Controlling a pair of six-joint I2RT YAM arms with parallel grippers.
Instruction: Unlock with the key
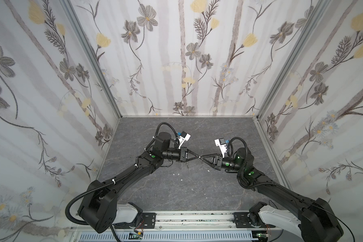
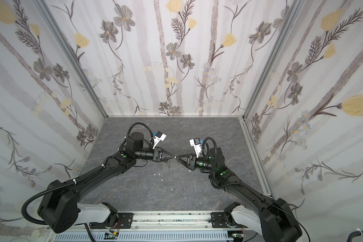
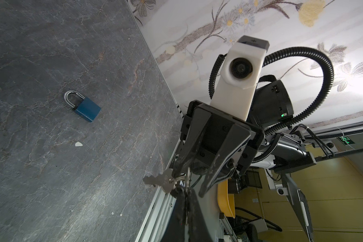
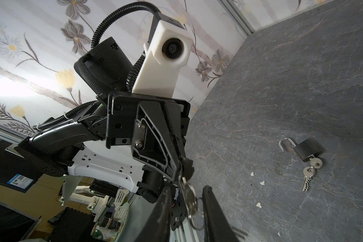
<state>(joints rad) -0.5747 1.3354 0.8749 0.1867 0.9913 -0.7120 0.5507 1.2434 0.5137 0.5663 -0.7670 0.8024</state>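
Left wrist view: the left tool (image 3: 183, 191) is clenched on a bunch of keys (image 3: 161, 180) in mid-air, with the right tool (image 3: 190, 182) standing parted around them. A blue padlock (image 3: 84, 108) lies shut on the tabletop (image 3: 50, 178), well apart.

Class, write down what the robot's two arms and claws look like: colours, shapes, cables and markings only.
The left arm and right arm are black, each with a white shell at the base, a ribbed black cable looping alongside and a round green dot near the wrist. The left claw and right claw each have two slim, tapering black fingers with a triangular frame, under a white camera housing.
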